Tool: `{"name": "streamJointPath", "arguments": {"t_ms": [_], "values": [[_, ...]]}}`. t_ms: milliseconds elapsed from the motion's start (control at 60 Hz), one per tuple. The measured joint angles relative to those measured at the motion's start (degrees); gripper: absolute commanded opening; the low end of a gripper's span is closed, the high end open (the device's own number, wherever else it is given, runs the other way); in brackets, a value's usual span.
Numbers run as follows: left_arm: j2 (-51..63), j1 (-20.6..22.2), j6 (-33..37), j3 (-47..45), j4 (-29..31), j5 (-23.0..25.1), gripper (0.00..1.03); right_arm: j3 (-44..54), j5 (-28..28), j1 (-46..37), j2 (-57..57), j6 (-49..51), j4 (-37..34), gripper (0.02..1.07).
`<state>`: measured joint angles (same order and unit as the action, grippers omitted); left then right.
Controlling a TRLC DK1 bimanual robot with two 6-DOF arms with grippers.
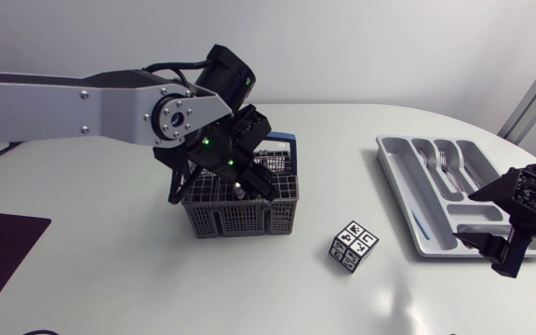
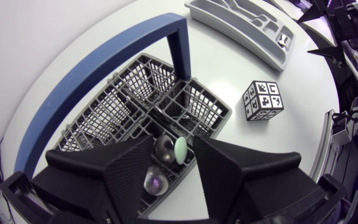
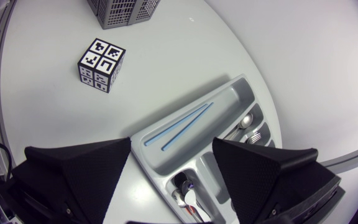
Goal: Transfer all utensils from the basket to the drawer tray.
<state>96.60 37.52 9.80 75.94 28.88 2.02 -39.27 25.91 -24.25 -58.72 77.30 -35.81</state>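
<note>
Hanging over grey lattice basket (image 2: 135, 87): matte, wedge-fingered left gripper (image 2: 174, 154).

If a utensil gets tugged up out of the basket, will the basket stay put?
The basket is open mesh, probably plastic and light, so it may lift if a utensil snags. It stands loose on the smooth table, so a sideways push would likely slide it.

My left claw (image 1: 242, 179) hangs down into the grey basket (image 1: 240, 221) at the middle of the bench (image 1: 110, 279) (its blue handle (image 1: 285, 141) shows just behind). To the right sits a marker cube (image 1: 353, 246), then the drawer tray (image 1: 400, 191) holding forks (image 1: 445, 166), my right claw (image 1: 477, 221) spread over its near right corner.
</note>
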Motion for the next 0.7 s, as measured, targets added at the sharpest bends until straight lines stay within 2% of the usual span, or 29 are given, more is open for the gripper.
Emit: {"name": "streamJointPath", "arguments": {"t_ms": [67, 183, 317, 600, 700], "values": [[0.4, -0.3, -0.8, 0.6, 0.7, 0.0, 0.44, 0.0, 0.0, 0.5, 0.0, -0.4, 0.0, 0.97], [0.7, -0.3, -1.2, 1.0, 1.1, 0.0, 0.37, 0.0, -0.1, 1.2, 0.0, -1.0, 0.0, 0.97], [0.9, -0.3, -1.7, 1.1, 1.3, 0.0, 0.24, 0.1, -0.2, 2.2, 0.5, -1.3, -0.1, 0.97], [1.1, -0.3, -2.4, 2.6, 3.1, 1.6, 0.06, 0.5, -0.5, 3.1, 1.6, -1.6, -0.2, 0.97], [1.1, -0.3, -2.7, 2.9, 3.8, 2.5, 0.06, 1.0, -0.6, 3.5, 1.6, -1.8, -0.2, 0.97]]}}
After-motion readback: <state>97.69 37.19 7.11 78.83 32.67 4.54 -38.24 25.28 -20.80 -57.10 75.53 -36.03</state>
